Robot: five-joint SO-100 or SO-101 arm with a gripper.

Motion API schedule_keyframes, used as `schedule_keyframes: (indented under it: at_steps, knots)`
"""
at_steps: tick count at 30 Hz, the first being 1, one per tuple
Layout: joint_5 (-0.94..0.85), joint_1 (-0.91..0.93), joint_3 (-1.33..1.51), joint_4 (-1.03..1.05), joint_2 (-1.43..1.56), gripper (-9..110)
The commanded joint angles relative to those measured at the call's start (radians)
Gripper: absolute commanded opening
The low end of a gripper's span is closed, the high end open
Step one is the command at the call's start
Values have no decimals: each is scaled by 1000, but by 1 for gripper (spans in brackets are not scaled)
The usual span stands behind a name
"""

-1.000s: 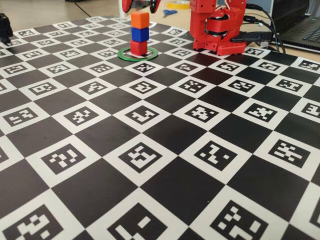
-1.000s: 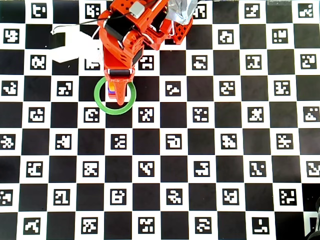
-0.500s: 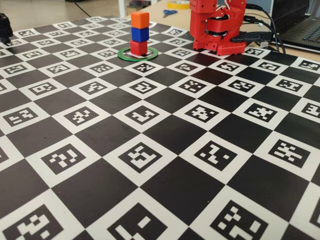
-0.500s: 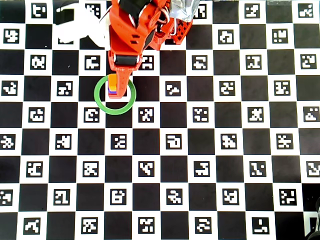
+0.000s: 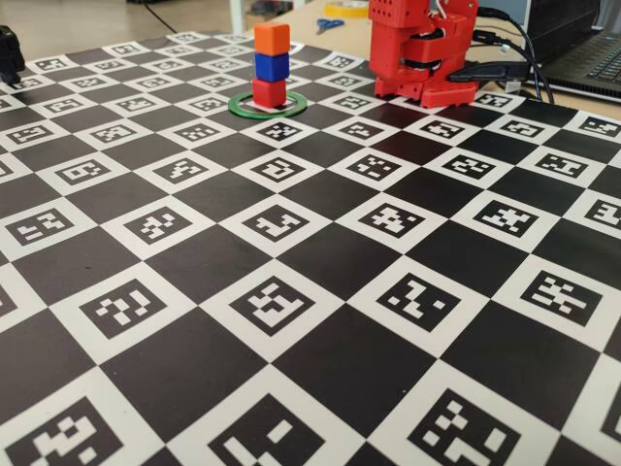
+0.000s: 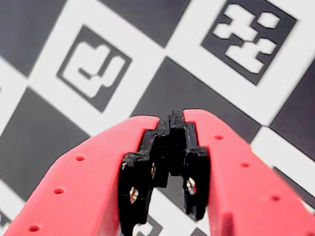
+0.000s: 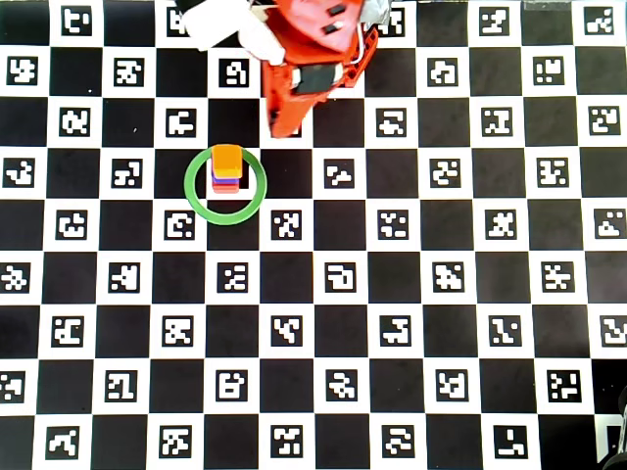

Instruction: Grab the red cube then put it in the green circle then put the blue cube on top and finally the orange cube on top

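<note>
End effector (image 6: 171, 129) has its jaws closed tip to tip in my wrist view, nothing between them, hanging over the checkered marker board. From overhead the end effector (image 7: 284, 122) sits near the desk's far edge, just beyond the green circle (image 7: 193, 197) and apart from it. Inside the ring the stack stands upright: red cube (image 5: 269, 92) at the bottom, blue cube (image 5: 271, 66) on it, orange cube (image 5: 272, 38) on top. Scissors (image 5: 328, 24) and cables lie off the board at the far side. Nothing between end effector and stack.
</note>
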Motion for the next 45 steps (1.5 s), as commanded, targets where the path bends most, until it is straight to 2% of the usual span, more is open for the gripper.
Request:
schedule_keyframes:
  at_steps: [1, 8, 11, 17, 34, 45]
  knots:
    - [-41, -117, 106, -155, 72, -6]
    - [-176, -224, 325, -354, 117, -6]
    - [-365, -249, 442, -440, 138, -6]
    - [-502, -281, 623, -483, 170, -6]
    - [-658, -333, 917, -342, 262, -6]
    - [-692, -341, 919, -172, 350, -6]
